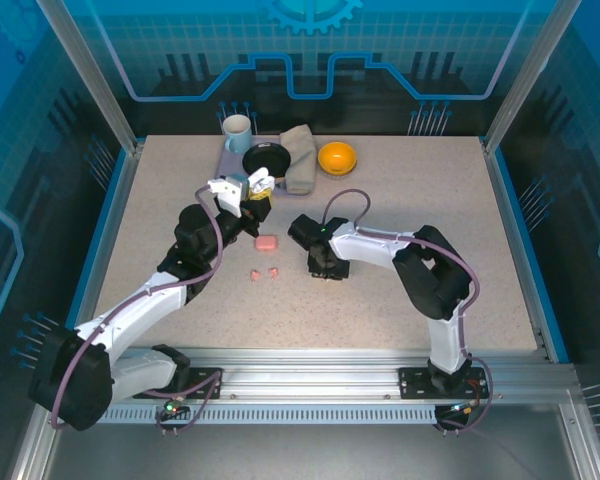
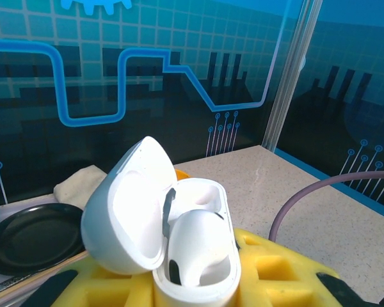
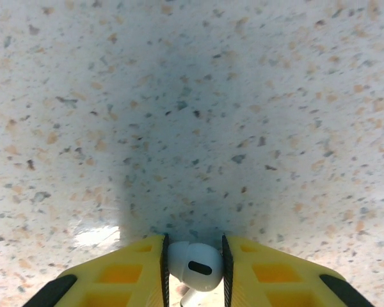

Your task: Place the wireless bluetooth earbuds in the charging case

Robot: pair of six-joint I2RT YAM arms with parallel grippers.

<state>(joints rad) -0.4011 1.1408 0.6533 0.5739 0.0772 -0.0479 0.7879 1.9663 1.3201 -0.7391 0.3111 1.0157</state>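
Observation:
My left gripper (image 1: 252, 192) is shut on a white charging case (image 2: 195, 256), held up off the table with its lid (image 2: 125, 208) swung open to the left. One white earbud (image 2: 198, 246) sits in the case's near socket; the far socket looks empty. My right gripper (image 3: 193, 268) points down at the table and is shut on a second white earbud (image 3: 195, 263), its stem hanging below. A pink case (image 1: 266, 243) lies shut on the table between the arms, with two salmon-pink earbuds (image 1: 263, 273) lying just in front of it.
At the back of the table stand a pale blue mug (image 1: 237, 131), a black dish (image 1: 265, 157), a folded beige cloth (image 1: 300, 158) and an orange bowl (image 1: 337, 157). Blue-patterned walls stand at the back and sides of the table.

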